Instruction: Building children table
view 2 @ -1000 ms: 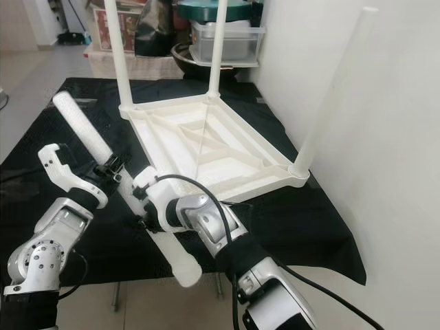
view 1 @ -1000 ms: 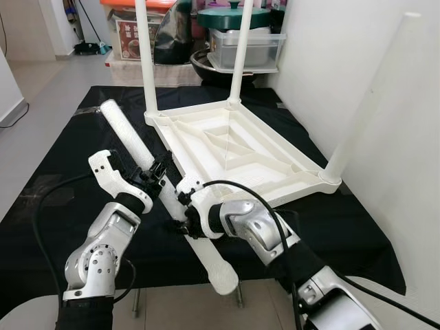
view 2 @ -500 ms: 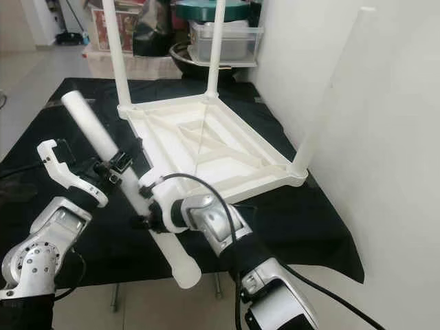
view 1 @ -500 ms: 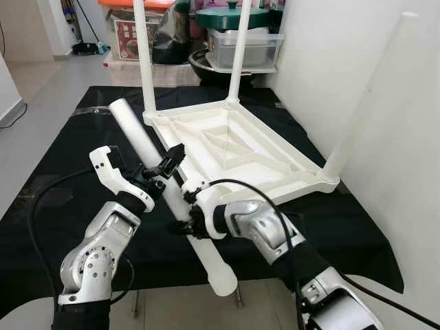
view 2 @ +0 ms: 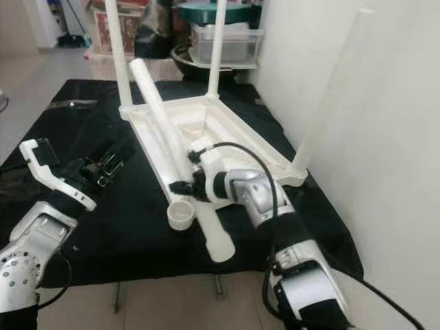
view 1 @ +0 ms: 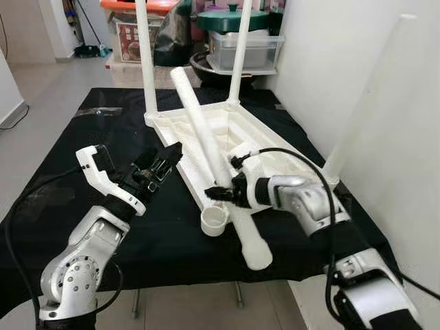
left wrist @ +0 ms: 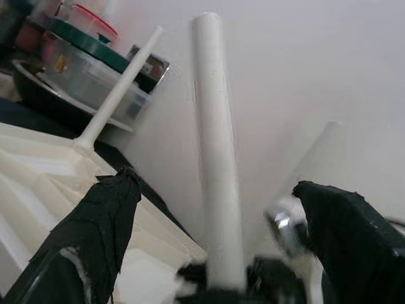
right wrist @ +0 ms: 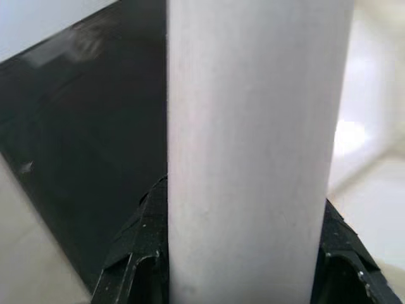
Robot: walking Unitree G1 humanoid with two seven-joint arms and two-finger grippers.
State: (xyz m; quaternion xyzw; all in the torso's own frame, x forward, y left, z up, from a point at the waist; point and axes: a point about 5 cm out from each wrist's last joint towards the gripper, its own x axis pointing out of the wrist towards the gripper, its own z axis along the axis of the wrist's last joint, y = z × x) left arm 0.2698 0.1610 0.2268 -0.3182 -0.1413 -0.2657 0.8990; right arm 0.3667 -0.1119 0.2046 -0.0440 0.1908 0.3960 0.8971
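Note:
The white children's table top (view 1: 275, 161) lies upside down on a black mat, with three white legs standing up from its corners. Its near-left corner socket (view 1: 214, 221) is an empty open ring. My right gripper (view 1: 221, 192) is shut on the loose white leg (view 1: 199, 120), which slants from above the table's far side down past the socket to the mat's front. In the right wrist view the leg (right wrist: 253, 145) runs between the black fingers (right wrist: 136, 253). My left gripper (view 1: 168, 159) hangs open to the left of the leg, apart from it.
The black mat (view 1: 82, 137) covers a table and ends just in front of me. A white wall (view 1: 385, 82) runs close along the right. Plastic boxes and a green-lidded pot (view 1: 234, 17) stand behind the table. Bare floor (view 1: 41, 82) lies at the far left.
My left gripper has let go of the leg and drawn back left. The right gripper has carried the leg right, over the table top, its lower end now beside the corner socket.

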